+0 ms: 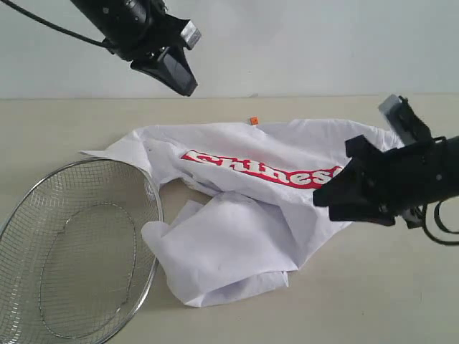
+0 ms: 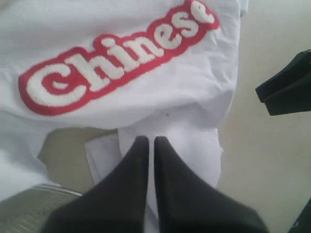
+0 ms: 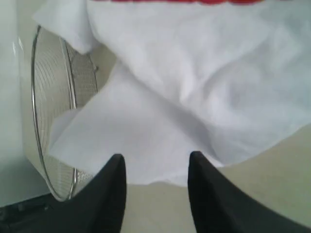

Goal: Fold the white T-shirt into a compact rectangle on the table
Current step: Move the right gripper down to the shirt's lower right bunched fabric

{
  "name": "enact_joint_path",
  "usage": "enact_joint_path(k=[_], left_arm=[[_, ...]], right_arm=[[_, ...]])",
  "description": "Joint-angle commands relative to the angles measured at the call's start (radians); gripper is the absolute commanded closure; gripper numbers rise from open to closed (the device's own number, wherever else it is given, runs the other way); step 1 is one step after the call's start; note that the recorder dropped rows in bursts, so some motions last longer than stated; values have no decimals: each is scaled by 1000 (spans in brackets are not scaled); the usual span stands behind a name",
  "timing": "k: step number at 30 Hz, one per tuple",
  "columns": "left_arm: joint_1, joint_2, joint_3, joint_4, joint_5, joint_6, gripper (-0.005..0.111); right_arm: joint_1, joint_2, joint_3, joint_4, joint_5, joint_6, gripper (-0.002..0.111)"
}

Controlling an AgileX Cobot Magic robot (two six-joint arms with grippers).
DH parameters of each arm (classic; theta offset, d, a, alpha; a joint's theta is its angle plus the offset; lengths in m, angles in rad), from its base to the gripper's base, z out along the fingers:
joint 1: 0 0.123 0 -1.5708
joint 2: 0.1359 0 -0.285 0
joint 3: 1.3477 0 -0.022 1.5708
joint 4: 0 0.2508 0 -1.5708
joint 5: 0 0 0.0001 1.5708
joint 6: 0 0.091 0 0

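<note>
Garment: white T-shirt (image 1: 244,193) lying crumpled mid-desk, front up, red banner (image 1: 262,168) readable, orange neck tag (image 1: 253,121) at the far edge.
Surface: pale desk (image 1: 358,294), bare around most of the cloth.
Neighbour: wire basket (image 1: 72,251) just beside the garment on the left; one white flap reaching its rim, resting on it or not hard to say.
Left pincer (image 2: 147,143): clenched on nothing, jaws pressed together, raised above the far part of the cloth, apart from it.
Right pincer (image 3: 155,162): released, jaws parted with bare desk between them, cloth edge just beyond the tips, nothing grasped.
Done, by the look of things: very little; no clean fold line anywhere, lower half bunched and flopped over itself at an angle, outline ragged rather than rectangular.
Left to do, judged from this: flattening and squaring the cloth, bringing the sleeves in, then folding the body down to a compact block.
Stage: early, likely straightening before the first proper fold.
Hidden: right end of the garment and the last letter of the banner behind the right arm in the exterior view.
Cut off: near and left parts of the basket.
Hard to make out: which flap counts as sleeve and which as hem; layers under the top panel; wrist views soft and close.
</note>
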Motion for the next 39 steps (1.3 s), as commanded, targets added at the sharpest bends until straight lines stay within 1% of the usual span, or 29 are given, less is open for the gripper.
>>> enact_joint_path(k=[1, 5, 8, 13, 15, 17, 25, 32, 39], left_arm=[[-2, -83, 134, 18, 4, 8, 102], [-2, -140, 219, 25, 4, 12, 102], [-2, -175, 248, 25, 4, 12, 102], [-2, -219, 253, 19, 4, 14, 102], [-2, -233, 253, 19, 4, 14, 102], [-2, -237, 253, 19, 4, 14, 102], [-2, -241, 253, 19, 4, 14, 102], [-2, -241, 253, 19, 4, 14, 102], [-2, -241, 253, 19, 4, 14, 102]], right_arm=[[46, -49, 107, -19, -61, -20, 72], [47, -65, 192, 9, -78, -50, 72], [81, -65, 216, 16, -115, -50, 72], [218, -63, 220, 89, -217, -82, 72], [279, -63, 220, 104, -292, -92, 72], [319, -63, 220, 103, -364, -92, 72], [326, -56, 220, 193, -391, -177, 72], [326, 18, 220, 330, -321, -308, 72], [326, 55, 220, 349, -331, -359, 72]])
